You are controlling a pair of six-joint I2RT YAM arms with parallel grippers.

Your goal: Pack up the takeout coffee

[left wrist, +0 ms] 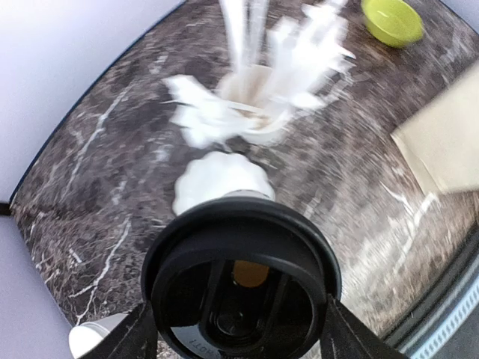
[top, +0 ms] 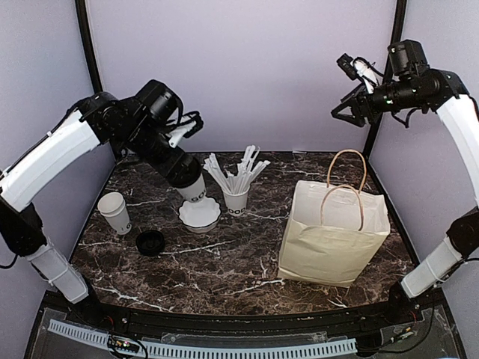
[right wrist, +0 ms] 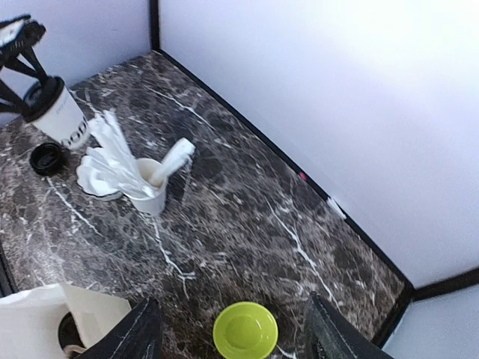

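While just beside the bowl (top: 200, 215), left pincer (left wrist: 243, 336) tight around lidded cup (top: 196, 194); right pincer (right wrist: 232, 329) spread wide

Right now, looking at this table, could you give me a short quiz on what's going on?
1. True or false: the left hand grips a lidded coffee cup.
2. Where is the loose black lid? A: on the table; B: inside the bag; C: on the bowl.
3. Fill in: the small white cup holds ____.
Key: 1 true; 2 A; 3 straws.
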